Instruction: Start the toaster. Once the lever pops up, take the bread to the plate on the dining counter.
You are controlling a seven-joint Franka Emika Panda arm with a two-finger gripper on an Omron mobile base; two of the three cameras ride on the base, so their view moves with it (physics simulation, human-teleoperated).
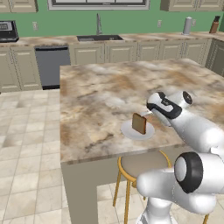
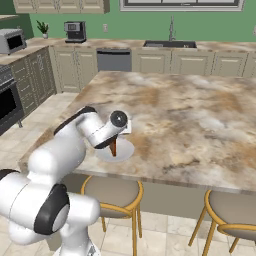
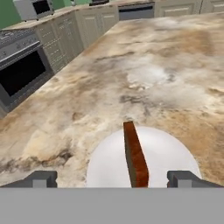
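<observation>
1. Small brown squarish slice of toast with a darker crust, the bread, stands on edge, upright, on the small round white plate.
2. Plate sits on the large island with the beige-brown marbled stone top, the dining counter, close to its near edge, above a round-seat stool with yellow-orange legs.
3. White arm's two-finger gripper is at the plate; in the hand view its two dark fingertips sit wide apart, one on each side of the bread, neither touching it. Jaws fully apart, nothing held.
4. Hand view: bread seen edge-on, thin, between the tips and standing on the plate; marbled top stretches beyond.
5. Right base view: the arm's wrist covers most of the bread; only a brown sliver shows over the plate. Two stools tucked under the counter edge.
6. Left base view: gripper body is just right of the bread, tips hidden behind the hand.
7. Background: long counter with beige cabinets along a green wall, dark sink with a faucet, dark dishwasher panel, grey-white paper towel roll, knife block.
8. Right base view also shows a black coffee machine, small potted plant, grey microwave and black oven front at left.
</observation>
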